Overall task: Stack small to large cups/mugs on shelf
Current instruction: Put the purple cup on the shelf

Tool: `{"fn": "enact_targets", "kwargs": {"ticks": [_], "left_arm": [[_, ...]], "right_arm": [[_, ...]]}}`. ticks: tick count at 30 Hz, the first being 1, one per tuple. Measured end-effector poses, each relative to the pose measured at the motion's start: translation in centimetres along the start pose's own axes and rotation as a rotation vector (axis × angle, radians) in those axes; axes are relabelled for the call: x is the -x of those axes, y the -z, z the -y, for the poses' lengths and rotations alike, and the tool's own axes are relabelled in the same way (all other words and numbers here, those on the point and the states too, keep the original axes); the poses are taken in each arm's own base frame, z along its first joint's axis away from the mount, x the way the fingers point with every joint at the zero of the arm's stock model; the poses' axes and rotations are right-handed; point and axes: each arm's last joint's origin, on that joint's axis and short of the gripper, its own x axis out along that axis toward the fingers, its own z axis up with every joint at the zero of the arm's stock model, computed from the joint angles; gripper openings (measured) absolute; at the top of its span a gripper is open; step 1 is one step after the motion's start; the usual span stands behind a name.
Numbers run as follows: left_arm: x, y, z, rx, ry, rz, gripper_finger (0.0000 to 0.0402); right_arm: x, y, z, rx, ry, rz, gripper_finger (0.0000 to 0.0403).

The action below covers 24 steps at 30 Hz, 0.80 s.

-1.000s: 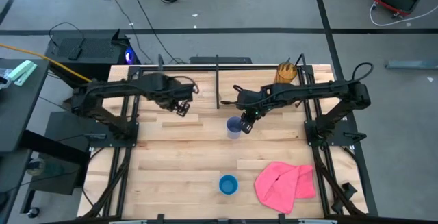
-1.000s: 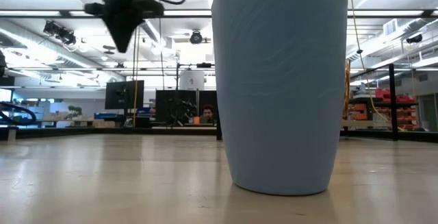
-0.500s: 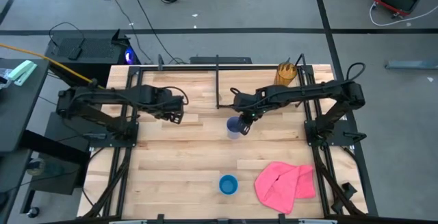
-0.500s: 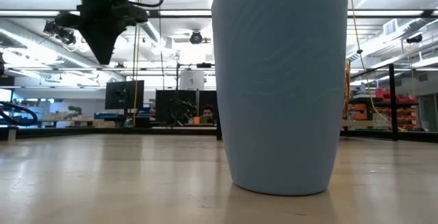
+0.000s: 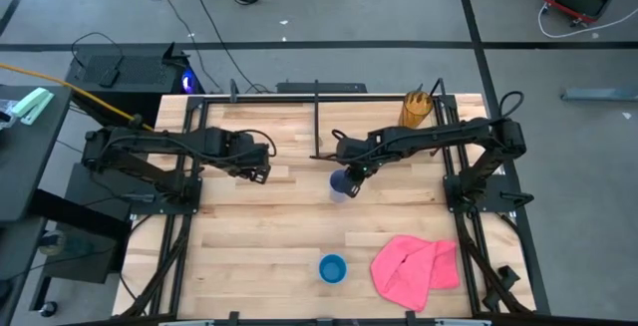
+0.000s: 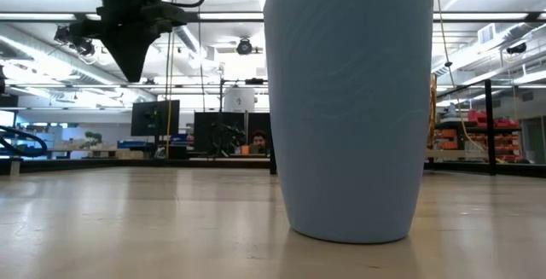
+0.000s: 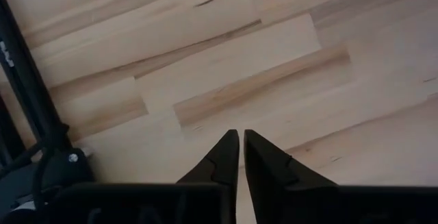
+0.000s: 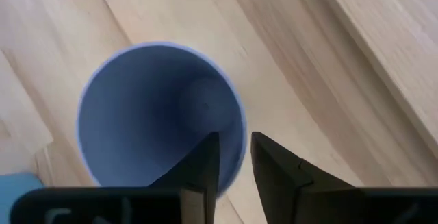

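The pale lavender cup [image 5: 340, 185] stands upright on its base on the wooden shelf [image 5: 259, 236], near the middle. My right gripper [image 8: 235, 150] points down over it, open. One finger [image 8: 205, 157] is inside the cup's mouth and the other [image 8: 268, 159] is outside its rim. The short blue cup [image 5: 332, 267] stands near the front edge and fills the low view [image 6: 350, 108]. The amber cup [image 5: 416, 107] stands at the back right. My left gripper [image 7: 241, 148] hangs shut above bare planks at the left [image 5: 261, 171], holding nothing. My right gripper comes from above, pointing down, and straddles the lavender cup's rim [image 8: 241, 131] on one side, one finger inside the hollow and one outside. Whether either finger touches the wall I cannot tell. The cup stands upright on the shelf.
A crumpled pink cloth [image 5: 416, 269] lies at the front right. A thin black divider post [image 5: 317, 117] rises at the back middle. Black frame rails run along both sides of the planks. Bare wood lies between the blue cup and the left rail.
My left gripper has drawn back toward the table's left and near edge and sunk a little, staying shut. My right gripper has come down over the lavender cup's mouth. The cups have not moved.
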Motion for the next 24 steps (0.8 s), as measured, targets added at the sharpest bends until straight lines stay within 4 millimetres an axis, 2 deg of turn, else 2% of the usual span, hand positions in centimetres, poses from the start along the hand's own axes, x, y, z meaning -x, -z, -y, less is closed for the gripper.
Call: {"fn": "enact_targets", "kwargs": {"ticks": [5,10,13,18,24], "left_arm": [[0.0,-0.1,0.3,0.004,0.025,0.012,0.0028],[0.0,-0.2,0.4,0.007,0.039,0.018,0.0033],[0.0,-0.2,0.5,0.009,0.048,0.023,0.0034],[0.0,-0.3,0.5,0.009,0.048,0.034,0.0026],[0.0,-0.4,0.7,-0.033,0.069,0.046,0.0025]], "right_arm": [[-0.8,-0.1,0.0,-0.003,0.011,-0.015,0.0062],[-0.4,-0.2,0.3,-0.008,0.007,-0.003,0.0026],[0.5,-0.3,0.6,-0.01,-0.001,0.015,0.0009],[2.3,-0.3,1.4,-0.036,-0.013,0.051,0.0012],[6.3,-1.1,3.6,-0.072,0.022,0.123,0.0007]]}}
